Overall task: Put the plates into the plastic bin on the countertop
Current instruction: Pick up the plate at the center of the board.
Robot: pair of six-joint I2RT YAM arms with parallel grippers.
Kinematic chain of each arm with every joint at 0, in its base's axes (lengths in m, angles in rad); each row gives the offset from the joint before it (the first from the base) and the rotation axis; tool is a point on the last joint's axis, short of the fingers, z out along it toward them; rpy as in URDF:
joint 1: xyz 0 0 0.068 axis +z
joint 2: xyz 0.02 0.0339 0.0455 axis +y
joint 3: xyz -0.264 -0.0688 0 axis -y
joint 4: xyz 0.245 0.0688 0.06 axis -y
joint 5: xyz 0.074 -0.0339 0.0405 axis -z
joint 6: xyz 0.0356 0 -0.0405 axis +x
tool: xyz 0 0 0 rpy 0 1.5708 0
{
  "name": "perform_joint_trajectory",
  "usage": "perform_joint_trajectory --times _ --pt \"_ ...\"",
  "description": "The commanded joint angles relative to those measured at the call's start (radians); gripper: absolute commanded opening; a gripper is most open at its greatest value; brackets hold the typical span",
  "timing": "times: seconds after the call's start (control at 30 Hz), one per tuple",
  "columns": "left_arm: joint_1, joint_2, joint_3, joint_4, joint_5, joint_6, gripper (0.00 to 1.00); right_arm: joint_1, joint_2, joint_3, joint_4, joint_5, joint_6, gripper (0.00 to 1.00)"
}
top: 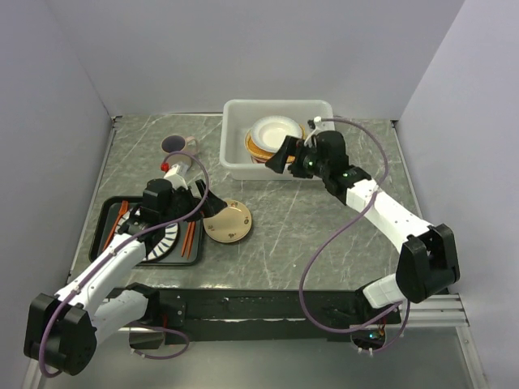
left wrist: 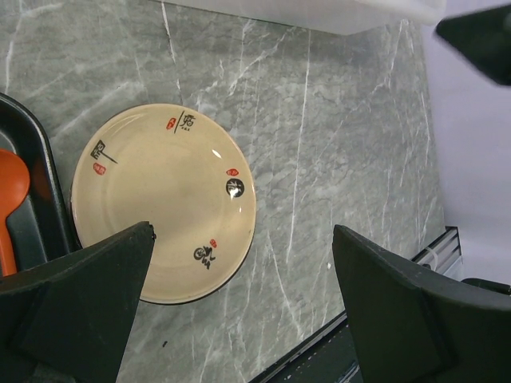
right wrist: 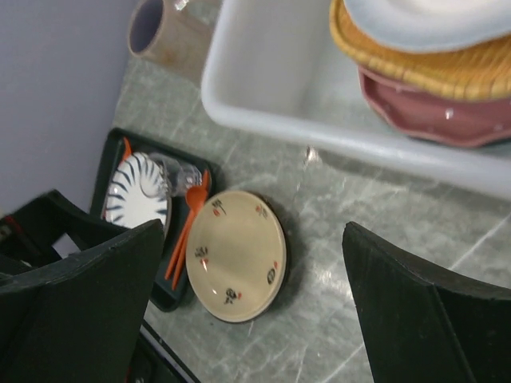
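Observation:
A small tan plate (top: pixel 227 220) with small drawings lies flat on the grey-green marble countertop (top: pixel 324 235), next to the black tray. It also shows in the left wrist view (left wrist: pixel 164 203) and the right wrist view (right wrist: pixel 235 255). The white plastic bin (top: pixel 235 154) at the back holds a stack: a white plate (right wrist: pixel 431 20) on an orange one (right wrist: pixel 423 68) on a dark red one (right wrist: pixel 431 116). My left gripper (top: pixel 197 203) is open and empty above the tan plate's left side (left wrist: pixel 243 239). My right gripper (top: pixel 284 159) is open and empty at the bin's front wall (right wrist: pixel 254 231).
A black tray (top: pixel 109 219) at the left holds a white plate with dark stripes (top: pixel 168 241), orange utensils (top: pixel 188 237) and a clear glass (right wrist: pixel 180 171). A mug (top: pixel 174 144) stands at the back left. Walls close in on both sides.

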Motion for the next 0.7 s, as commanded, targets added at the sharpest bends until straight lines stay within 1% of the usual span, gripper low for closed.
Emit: perform_joint_trajectory --times 0.0,0.13,0.17,0.3,0.67 --pt "-0.002 -0.021 -0.008 0.015 -0.006 0.004 0.99 0.026 -0.053 -0.074 0.056 -0.011 0.022 0.99" --pt "-0.002 -0.020 -0.013 0.020 -0.005 0.004 0.99 0.056 -0.077 -0.138 0.070 -0.014 0.049 0.97" --pt "-0.002 -0.020 -0.013 0.021 -0.005 0.003 0.99 0.068 -0.077 -0.157 0.100 -0.014 0.053 0.96" --pt "-0.002 -0.011 -0.016 0.026 -0.002 0.003 0.99 0.100 -0.065 -0.185 0.113 -0.017 0.063 0.95" --pt "-0.002 -0.008 -0.016 0.027 -0.002 0.001 0.99 0.192 0.058 -0.212 0.153 -0.011 0.079 0.90"
